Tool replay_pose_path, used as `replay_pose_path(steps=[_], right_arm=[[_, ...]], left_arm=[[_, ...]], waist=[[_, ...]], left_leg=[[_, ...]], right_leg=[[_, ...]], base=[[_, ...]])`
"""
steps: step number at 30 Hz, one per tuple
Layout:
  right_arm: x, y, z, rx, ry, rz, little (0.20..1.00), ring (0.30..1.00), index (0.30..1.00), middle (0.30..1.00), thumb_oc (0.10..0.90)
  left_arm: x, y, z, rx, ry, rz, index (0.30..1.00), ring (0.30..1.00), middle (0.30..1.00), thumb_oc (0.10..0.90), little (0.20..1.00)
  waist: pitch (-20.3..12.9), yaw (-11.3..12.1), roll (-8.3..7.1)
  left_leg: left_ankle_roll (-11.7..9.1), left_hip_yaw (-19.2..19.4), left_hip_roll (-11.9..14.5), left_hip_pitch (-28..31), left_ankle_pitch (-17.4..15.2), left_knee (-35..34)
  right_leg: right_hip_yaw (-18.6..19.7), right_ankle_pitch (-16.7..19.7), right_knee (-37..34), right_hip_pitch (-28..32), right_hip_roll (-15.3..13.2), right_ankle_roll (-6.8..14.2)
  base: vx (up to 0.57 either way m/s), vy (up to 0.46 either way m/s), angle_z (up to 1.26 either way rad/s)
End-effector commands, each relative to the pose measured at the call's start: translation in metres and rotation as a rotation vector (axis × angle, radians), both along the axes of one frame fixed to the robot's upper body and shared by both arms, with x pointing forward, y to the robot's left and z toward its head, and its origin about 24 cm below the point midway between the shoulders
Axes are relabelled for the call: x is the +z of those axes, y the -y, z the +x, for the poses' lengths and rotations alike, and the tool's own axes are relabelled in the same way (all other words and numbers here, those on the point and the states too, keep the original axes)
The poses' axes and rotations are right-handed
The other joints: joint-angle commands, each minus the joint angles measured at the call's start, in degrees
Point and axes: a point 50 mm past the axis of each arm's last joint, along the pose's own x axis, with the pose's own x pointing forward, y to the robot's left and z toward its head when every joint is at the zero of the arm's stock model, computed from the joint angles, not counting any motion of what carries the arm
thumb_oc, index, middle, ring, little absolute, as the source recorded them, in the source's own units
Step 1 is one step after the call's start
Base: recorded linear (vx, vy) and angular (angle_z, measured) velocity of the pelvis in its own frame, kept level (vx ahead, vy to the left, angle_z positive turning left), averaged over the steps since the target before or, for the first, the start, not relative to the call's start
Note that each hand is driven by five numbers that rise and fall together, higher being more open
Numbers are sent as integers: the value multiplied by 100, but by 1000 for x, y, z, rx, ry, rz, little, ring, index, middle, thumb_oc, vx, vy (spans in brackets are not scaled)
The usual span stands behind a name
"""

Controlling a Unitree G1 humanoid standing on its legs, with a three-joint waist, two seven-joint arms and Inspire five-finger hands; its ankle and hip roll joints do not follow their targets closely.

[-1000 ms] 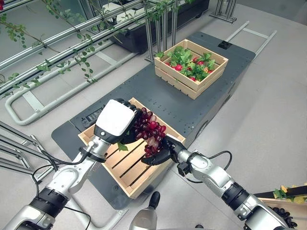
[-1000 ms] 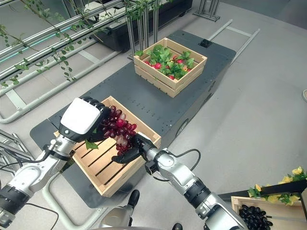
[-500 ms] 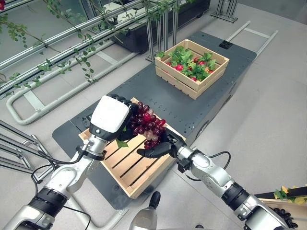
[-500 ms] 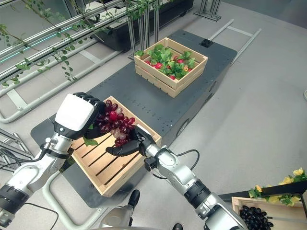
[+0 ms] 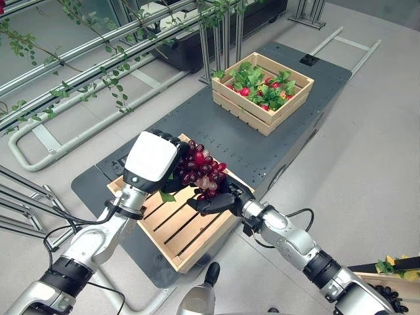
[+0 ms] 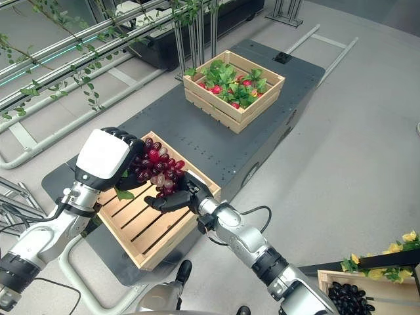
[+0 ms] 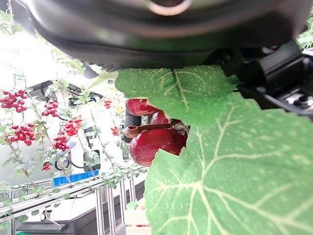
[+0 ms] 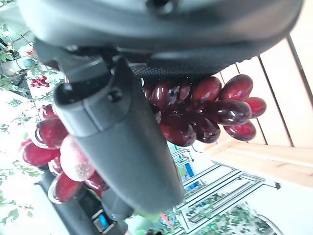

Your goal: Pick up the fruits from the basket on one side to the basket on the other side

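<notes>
Dark red grapes in a plastic bunch (image 5: 200,172) are hanging above the near slatted wooden crate (image 5: 172,226), the left hand (image 5: 155,162) curling its fingers round their top while the right hand (image 5: 211,201) is cupping them from beneath, fingers loosely bent against the berries.

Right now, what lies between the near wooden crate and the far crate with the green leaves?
In the left eye view, only bare dark platform lies between the near crate and the far crate.
</notes>
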Motion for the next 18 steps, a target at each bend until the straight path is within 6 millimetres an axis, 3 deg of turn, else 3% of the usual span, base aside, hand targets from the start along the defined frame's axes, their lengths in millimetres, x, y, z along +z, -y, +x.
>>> replay_pose_path(steps=[1,18], right_arm=[[50,-33,-3,33,169,350,300,300,300,300,400],[60,-11,2,-97,234,347,300,300,300,300,400]], left_arm=[[15,17,14,-55,81,-110,300,300,300,400,300],[5,14,11,-41,61,-161,300,300,300,400,300]], waist=[[-1051,79,76],[-1047,-40,79]], left_leg=[[-51,197,-23,560,-875,10],[-27,318,-28,592,-905,10]], right_leg=[[6,530,12,-442,-234,-28],[81,577,12,-494,-272,2]], base=[[0,0,0],[-2,0,1]])
